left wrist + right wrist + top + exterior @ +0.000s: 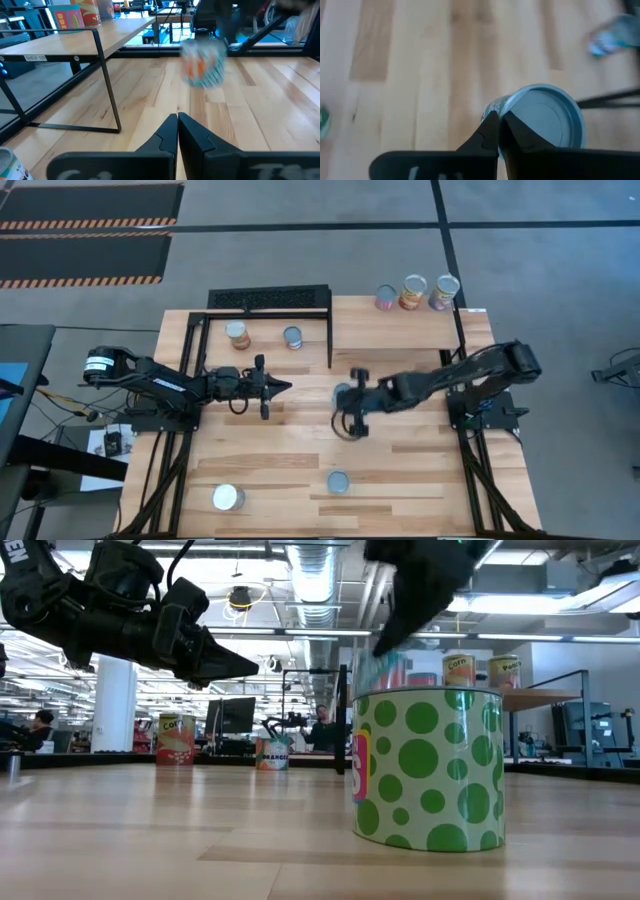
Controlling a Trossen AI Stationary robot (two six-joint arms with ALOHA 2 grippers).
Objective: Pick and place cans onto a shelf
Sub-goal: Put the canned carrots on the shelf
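Observation:
My right gripper (341,402) is over the table's middle, shut on a can with a grey round top (343,392) and a teal and orange label. This can shows blurred in the left wrist view (202,62) and, in the low view (380,670), above table level. My left gripper (283,387) is shut and empty. It floats above the table left of that can and points at it. Three cans (413,292) stand on the raised wooden shelf (400,320) at the far edge. Two cans (237,335) (292,337) stand on the table inside a black frame. My right gripper has the can at its top rim (487,114), on the side nearest the fingers. The fingers (512,125) stand close together, slant down from the table's right and hide the place of contact. The can is upright, top up, and looks lifted clear of the table.
Near the front edge stand a white-topped can (228,497) and a grey-topped one (338,481). A green-dotted can (428,770) stands close before the low camera. The shelf's black legs (107,85) reach the table at the far side. Bare wood lies between the arms and the front cans.

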